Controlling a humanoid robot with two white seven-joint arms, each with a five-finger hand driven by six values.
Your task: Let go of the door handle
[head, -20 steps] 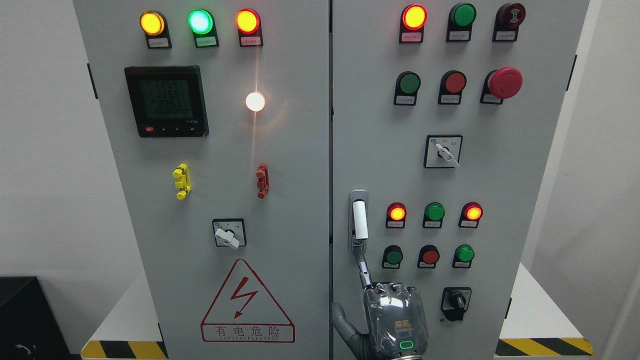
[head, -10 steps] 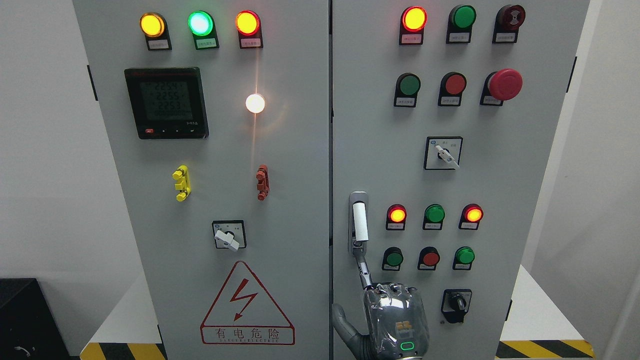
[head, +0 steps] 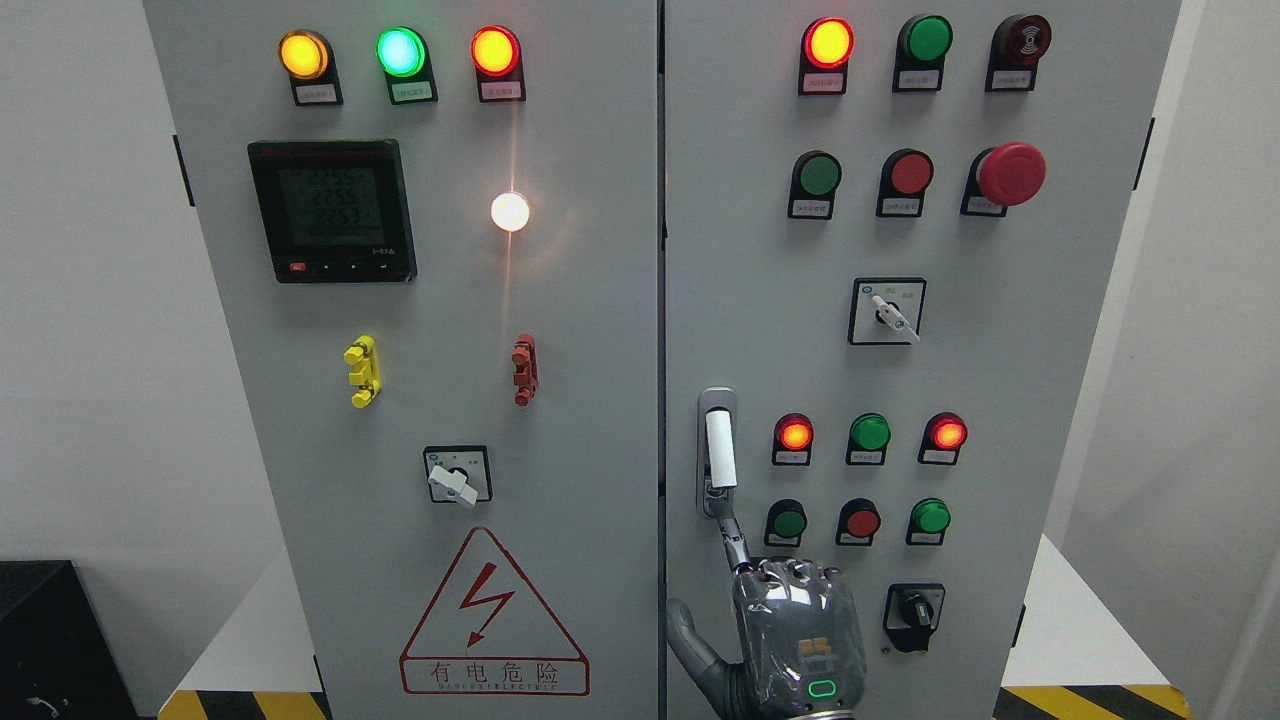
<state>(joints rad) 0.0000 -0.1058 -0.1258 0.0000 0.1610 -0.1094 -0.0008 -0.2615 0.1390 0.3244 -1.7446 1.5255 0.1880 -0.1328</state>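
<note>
One finger of right hand [head: 795, 640] touches one door handle [head: 719, 450].

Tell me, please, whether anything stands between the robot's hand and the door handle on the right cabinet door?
Nothing visible does. The right hand sits just below the door handle, with one extended finger reaching up to the handle's lower end; the door panel between them is bare.

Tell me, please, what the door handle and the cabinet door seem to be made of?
The door handle: a white grip, probably plastic or a wrap, matte, on a silver backplate that looks like metal because it shines. The cabinet door: likely painted sheet metal, flat light grey with a soft sheen. The robot hand below the handle has a glossy grey shell, plastic or metal; I cannot tell which.
</note>
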